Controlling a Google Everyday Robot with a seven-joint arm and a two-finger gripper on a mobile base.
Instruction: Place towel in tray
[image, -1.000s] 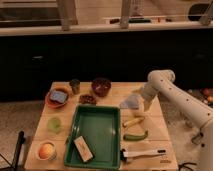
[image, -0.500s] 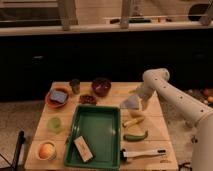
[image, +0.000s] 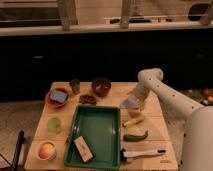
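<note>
Light wooden table (image: 116, 91), from left edge: white round bowl (image: 46, 150) with an orange-pink round fruit inside, near front-left corner. Behind it, pale green plastic cup (image: 54, 123). Further back, round orange bowl (image: 51, 102) holding a dark blue square pad (image: 58, 96). Just right of that, small dark upright cup (image: 75, 86). Small dark round dish (image: 87, 99) just beyond the tray's back rim. Large green rectangular plastic tray with raised rim (image: 100, 126) mid-table, tan rectangular block (image: 83, 148) lying in its front-left part. Dark red round bowl (image: 101, 86) toward the back edge. Small pale blue-grey soft cloth towel (image: 128, 105) on bare wood, right of the tray's back-right corner, outside the tray. Two-finger gripper (image: 133, 99) low, right at the towel's upper side, jaws spread wide; cannot tell whether touching the cloth. In front of the towel: short yellow item (image: 133, 120), curved green vegetable (image: 136, 136), white-handled brush (image: 142, 153) near front edge. White robot arm (image: 162, 92) reaching in from the right.
</note>
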